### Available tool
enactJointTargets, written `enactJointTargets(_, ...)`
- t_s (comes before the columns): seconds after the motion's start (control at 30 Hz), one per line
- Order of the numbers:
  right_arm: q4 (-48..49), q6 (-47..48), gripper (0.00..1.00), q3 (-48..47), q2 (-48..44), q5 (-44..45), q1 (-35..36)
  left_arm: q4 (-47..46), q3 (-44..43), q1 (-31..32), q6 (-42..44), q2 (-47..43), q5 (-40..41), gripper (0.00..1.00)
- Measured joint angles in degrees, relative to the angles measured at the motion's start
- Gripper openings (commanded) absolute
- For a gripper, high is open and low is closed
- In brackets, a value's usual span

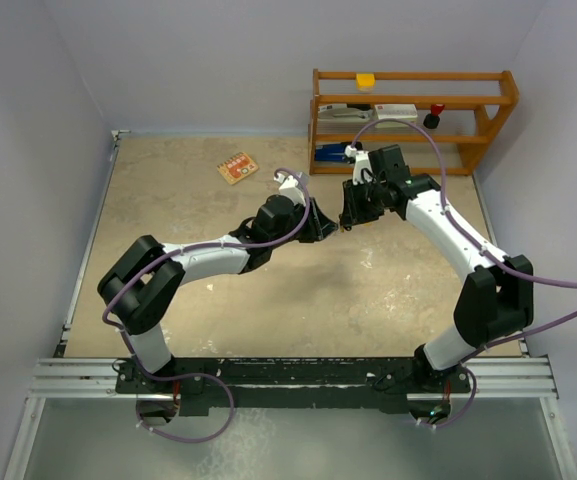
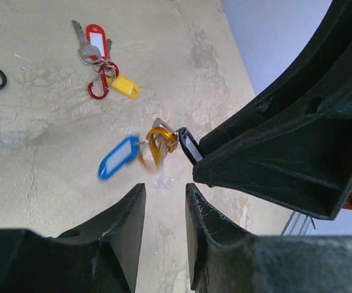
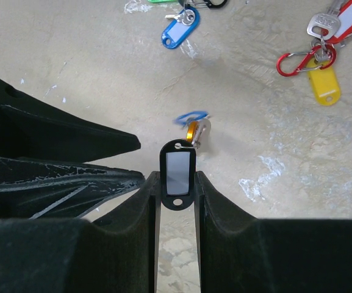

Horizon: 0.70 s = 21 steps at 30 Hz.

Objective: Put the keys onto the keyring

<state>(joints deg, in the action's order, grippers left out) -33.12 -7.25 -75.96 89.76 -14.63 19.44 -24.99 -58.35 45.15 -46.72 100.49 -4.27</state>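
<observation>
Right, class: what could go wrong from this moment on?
The right gripper pinches only the black tag; the orange clip and blue tag dangle blurred from it, so the bunch may swing and slip free.
The left gripper is open near that clip; closing now could miss it.

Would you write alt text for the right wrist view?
The right gripper's fingers pinch a black-framed plastic key tag, from which an orange metal clip dangles above the beige table. A red clip with a yellow tag lies upper right.

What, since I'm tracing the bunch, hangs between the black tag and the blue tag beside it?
An orange clip with a silver key, between the black tag and blue tag; the left wrist view shows it.
</observation>
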Motion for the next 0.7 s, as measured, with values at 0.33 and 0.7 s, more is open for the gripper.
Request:
enactJointTargets(0.33, 0.0, 0.2, 0.18, 0.0, 0.0, 0.4, -0.5, -0.5, 1.7, -0.2, -0.2, 0.0, 0.9, 0.34)
enactJointTargets(0.7, -0.8, 0.4, 0.19, -1.1, -0.1, 1.5, -0.6, 0.7, 7.8, -2.8, -2.4, -7.9, 10.5, 0.37)
